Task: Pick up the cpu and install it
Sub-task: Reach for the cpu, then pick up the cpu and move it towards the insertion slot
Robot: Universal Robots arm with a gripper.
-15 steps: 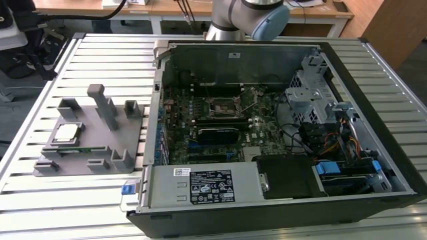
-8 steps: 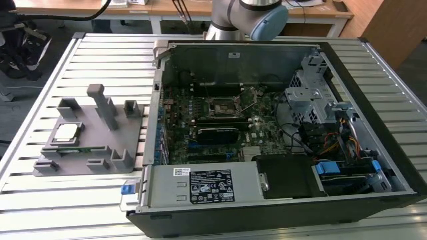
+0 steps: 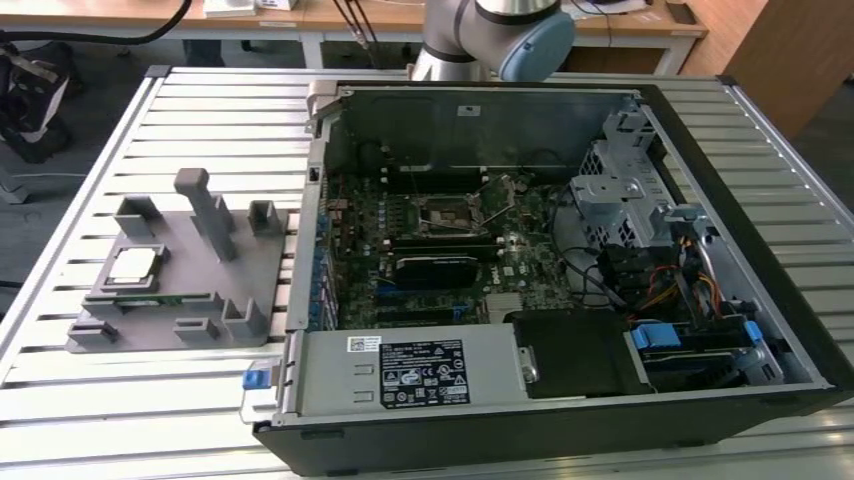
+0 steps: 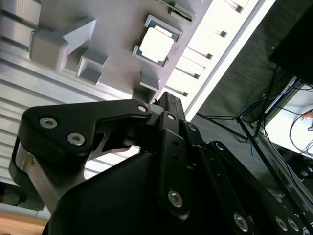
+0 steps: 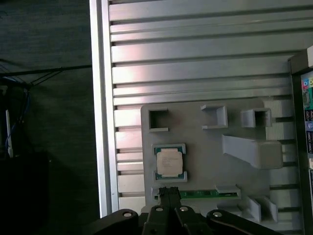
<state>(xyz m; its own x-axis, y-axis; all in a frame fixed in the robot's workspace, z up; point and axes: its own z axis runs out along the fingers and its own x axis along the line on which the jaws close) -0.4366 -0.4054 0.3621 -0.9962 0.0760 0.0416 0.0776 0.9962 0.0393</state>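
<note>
The jaws are sitting pressed together with nothing between them, and the gripper [image 5: 169, 192] is hovering clear of the cpu [image 5: 169, 162], its tip lining up in the first wrist view with the end of a green memory stick [image 5: 205, 194]. The cpu is lying flat, silver top up, in its square recess on the grey holder block [image 5: 205, 147], untouched. In the second wrist view the gripper [image 4: 164, 98] is pointing toward the same cpu [image 4: 155, 44]. The block is resting on a slatted aluminium table [image 3: 80, 400], with the cpu [image 3: 131, 265] toward the exterior view's left. Just beside the block, on the exterior view's right, an open computer case [image 3: 534, 430] is lying on its side, exposing the motherboard socket [image 3: 451, 212]. The arm [image 3: 494, 30] is standing behind the case.
</note>
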